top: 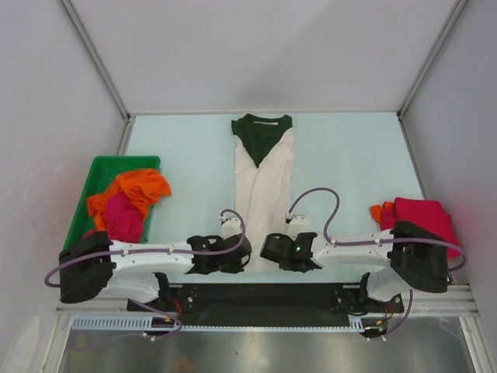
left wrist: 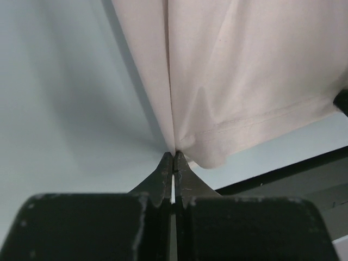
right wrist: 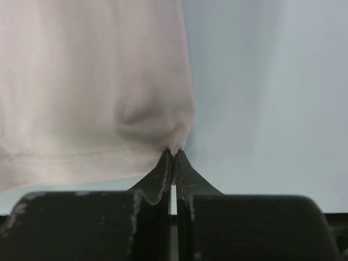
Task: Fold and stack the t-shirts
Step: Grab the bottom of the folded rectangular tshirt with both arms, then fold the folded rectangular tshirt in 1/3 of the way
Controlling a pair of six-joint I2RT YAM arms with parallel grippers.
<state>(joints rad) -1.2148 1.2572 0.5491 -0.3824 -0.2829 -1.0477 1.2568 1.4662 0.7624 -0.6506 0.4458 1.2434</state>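
The pale blue table [top: 186, 148] is carrying everything. The cream t-shirt [top: 264, 183] is lying down the table's middle as a long narrow strip, its dark green collar end at the far side and its hem toward the arms. The green bin [top: 101, 165] is sitting at the left, holding the orange t-shirt [top: 140, 186] and the magenta t-shirt [top: 124, 217] in a loose heap. The crimson t-shirt [top: 423, 214] is lying bunched at the right edge, with an orange scrap [top: 380, 211] beside it, possibly another tee. The left gripper [left wrist: 173, 155] is pinching the hem's left corner, its fingers [left wrist: 163, 174] pressing together on cloth. The right gripper [right wrist: 173, 152] is pinching the hem's right corner likewise.
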